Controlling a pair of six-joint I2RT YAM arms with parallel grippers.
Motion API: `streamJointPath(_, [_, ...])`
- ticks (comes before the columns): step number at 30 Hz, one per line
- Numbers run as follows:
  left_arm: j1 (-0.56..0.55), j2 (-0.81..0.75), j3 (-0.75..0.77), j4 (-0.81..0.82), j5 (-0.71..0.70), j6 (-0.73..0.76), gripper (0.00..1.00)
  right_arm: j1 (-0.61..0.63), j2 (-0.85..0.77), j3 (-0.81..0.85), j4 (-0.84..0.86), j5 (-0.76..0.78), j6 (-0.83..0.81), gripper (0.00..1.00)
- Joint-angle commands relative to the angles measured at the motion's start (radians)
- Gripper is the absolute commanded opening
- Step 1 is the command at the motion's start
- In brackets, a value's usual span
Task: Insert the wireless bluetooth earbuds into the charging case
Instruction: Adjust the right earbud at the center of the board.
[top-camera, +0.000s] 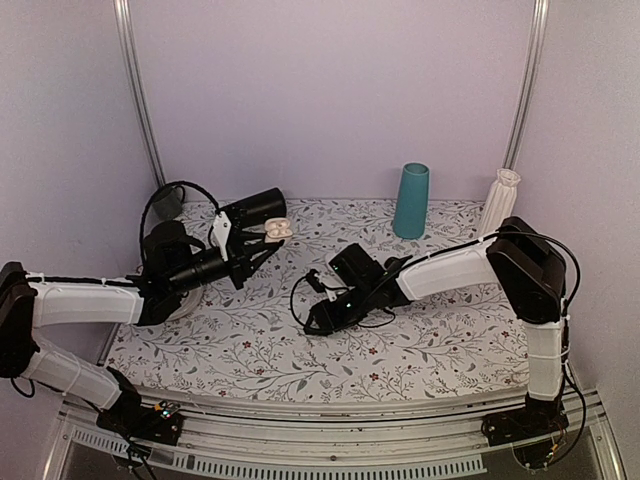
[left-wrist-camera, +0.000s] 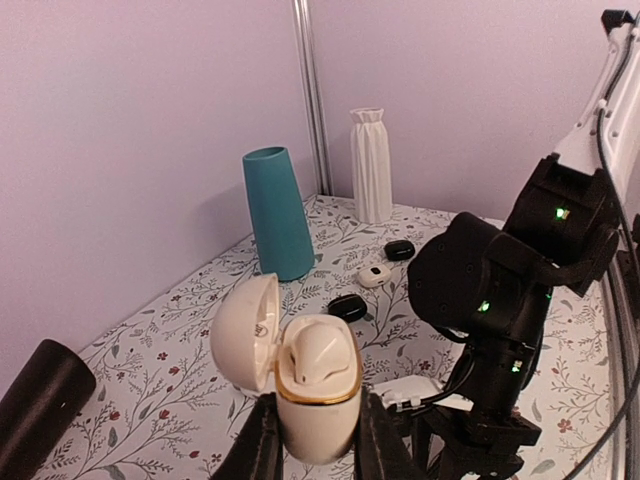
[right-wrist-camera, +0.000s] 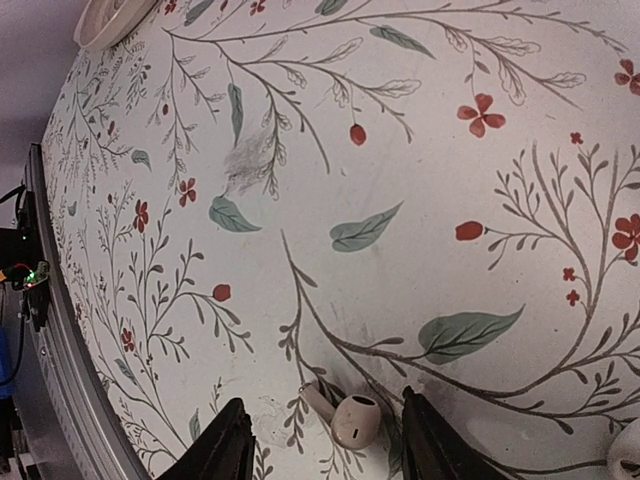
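Note:
My left gripper (left-wrist-camera: 315, 430) is shut on the charging case (left-wrist-camera: 318, 400), a glossy white case with a gold rim, held upright above the table's left rear (top-camera: 270, 229). Its lid (left-wrist-camera: 245, 335) hangs open to the left, and one white earbud (left-wrist-camera: 318, 350) sits in a well. Low over the table's middle, my right gripper (right-wrist-camera: 325, 440) stands open and points down. A second white earbud (right-wrist-camera: 350, 420) lies on the cloth between its fingers, with a gap on each side. From above, the right gripper (top-camera: 318, 318) hides that earbud.
A teal cup (top-camera: 411, 200) and a white ribbed vase (top-camera: 498, 203) stand at the back right. Two small black round pieces (left-wrist-camera: 347, 306) (left-wrist-camera: 399, 250) and a tiny white piece (left-wrist-camera: 374, 274) lie near the cup. A black cylinder (left-wrist-camera: 40, 410) lies at the left, and a pale plate (right-wrist-camera: 110, 15) further left.

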Motion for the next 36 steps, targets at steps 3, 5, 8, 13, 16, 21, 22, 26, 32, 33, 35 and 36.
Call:
streamJointPath(3, [0.012,-0.026,-0.003,-0.001,-0.01,0.005,0.0,0.009,0.008,0.001,0.011,-0.04,-0.015,0.51])
streamJointPath(5, [0.013,-0.031,-0.008,0.002,-0.013,0.003,0.0,0.014,0.0,0.001,0.001,-0.045,-0.016,0.51])
streamJointPath(8, [0.013,-0.035,-0.013,0.006,-0.014,0.003,0.0,0.025,-0.008,-0.001,-0.012,-0.049,-0.019,0.51])
streamJointPath(13, [0.013,-0.039,-0.016,0.001,-0.011,0.008,0.0,0.041,-0.027,-0.008,-0.028,-0.049,-0.012,0.51])
streamJointPath(16, [0.015,-0.04,-0.017,0.001,-0.007,0.008,0.0,0.051,-0.043,-0.015,-0.035,-0.053,-0.002,0.51])
streamJointPath(21, [0.015,-0.037,-0.019,0.002,-0.007,0.007,0.0,0.06,-0.074,-0.021,-0.043,-0.069,0.008,0.51])
streamJointPath(22, [0.016,-0.037,-0.018,0.003,-0.007,0.005,0.0,0.06,-0.077,-0.019,-0.048,-0.072,0.003,0.51])
streamJointPath(26, [0.016,-0.035,-0.018,0.004,-0.007,0.004,0.0,0.06,-0.091,-0.017,-0.054,-0.064,-0.03,0.51])
streamJointPath(32, [0.017,-0.041,-0.018,-0.001,-0.007,0.005,0.0,0.035,-0.087,-0.021,-0.049,-0.045,-0.127,0.53])
streamJointPath(33, [0.016,-0.043,-0.017,-0.002,-0.007,0.006,0.0,0.031,-0.084,-0.019,-0.044,-0.047,-0.142,0.53])
streamJointPath(35, [0.018,-0.046,-0.017,-0.006,-0.007,0.007,0.0,0.031,-0.072,-0.007,-0.044,-0.052,-0.19,0.53])
streamJointPath(36, [0.018,-0.046,-0.016,-0.009,-0.007,0.008,0.0,0.032,-0.065,0.004,-0.048,-0.054,-0.205,0.53])
